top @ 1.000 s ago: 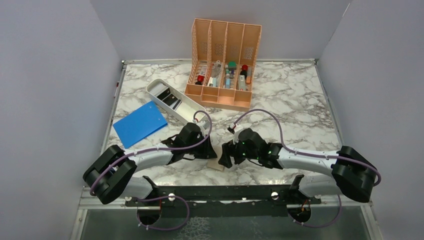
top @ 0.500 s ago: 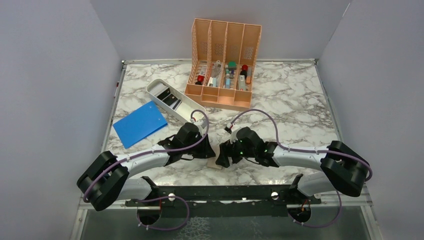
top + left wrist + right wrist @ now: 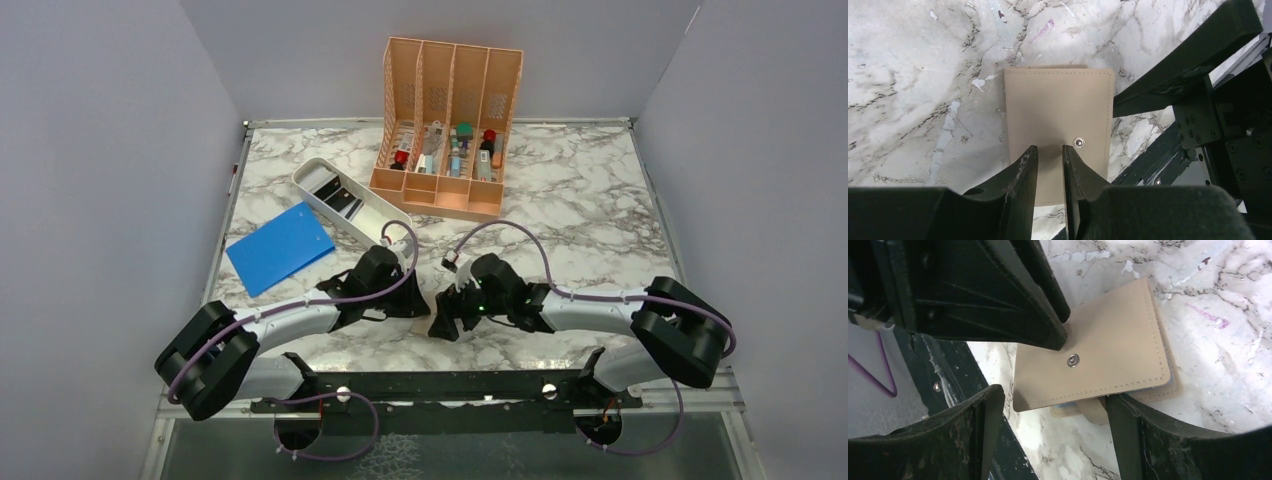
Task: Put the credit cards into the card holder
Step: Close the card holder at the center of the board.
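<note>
The card holder (image 3: pixel 1058 110) is a tan folded wallet lying flat on the marble near the table's front edge, its pale snap (image 3: pixel 1078 142) facing up. My left gripper (image 3: pixel 1050 148) rests over its near end with the fingers a narrow gap apart and nothing between them. In the right wrist view the card holder (image 3: pixel 1098 360) has its top cover slightly lifted. A thin blue edge (image 3: pixel 1066 404) peeks out between the covers. My right gripper (image 3: pixel 1054 396) stands open wide at that loose edge, one finger beside the strap tab (image 3: pixel 1093 412). No other credit cards are in view.
An orange slotted rack (image 3: pixel 447 130) with small items stands at the back. A white oblong tray (image 3: pixel 345 205) holding dark flat items and a large blue sheet (image 3: pixel 279 248) lie at the left. The black frame rail (image 3: pixel 440 385) runs just in front of the holder.
My right gripper has slid left toward the card holder and now covers it in the top view. The left gripper has hardly moved.
</note>
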Robot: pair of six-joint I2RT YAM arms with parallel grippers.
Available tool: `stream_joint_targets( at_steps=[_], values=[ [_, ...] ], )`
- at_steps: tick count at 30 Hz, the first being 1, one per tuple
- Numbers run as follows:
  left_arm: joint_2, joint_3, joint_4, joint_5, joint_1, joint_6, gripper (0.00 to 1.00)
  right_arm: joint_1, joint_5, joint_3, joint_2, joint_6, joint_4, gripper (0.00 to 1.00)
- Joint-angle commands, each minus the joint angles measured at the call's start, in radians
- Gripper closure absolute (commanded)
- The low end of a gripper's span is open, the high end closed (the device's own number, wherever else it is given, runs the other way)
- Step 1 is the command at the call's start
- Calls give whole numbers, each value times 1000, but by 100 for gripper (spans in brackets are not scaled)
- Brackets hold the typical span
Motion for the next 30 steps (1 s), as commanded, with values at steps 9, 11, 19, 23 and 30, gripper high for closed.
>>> stream_joint_targets(
  at_steps=[9, 11, 19, 23, 30],
  values=[
    [35, 21, 24, -11, -14, 1, 72, -4, -146, -49, -72, -21, 2, 22],
    [40, 21, 24, -13, -16, 1, 72, -4, -149, -57, -85, -16, -7, 22],
    [52, 9, 24, -36, -19, 4, 72, -4, -139, -82, -145, -2, -54, 24],
    [63, 7, 25, -40, -21, 6, 72, -4, -152, -89, -142, 0, -59, 24],
    [65, 9, 25, -36, -24, 6, 72, -4, -146, -76, -113, 20, -71, 25]
  ],
)
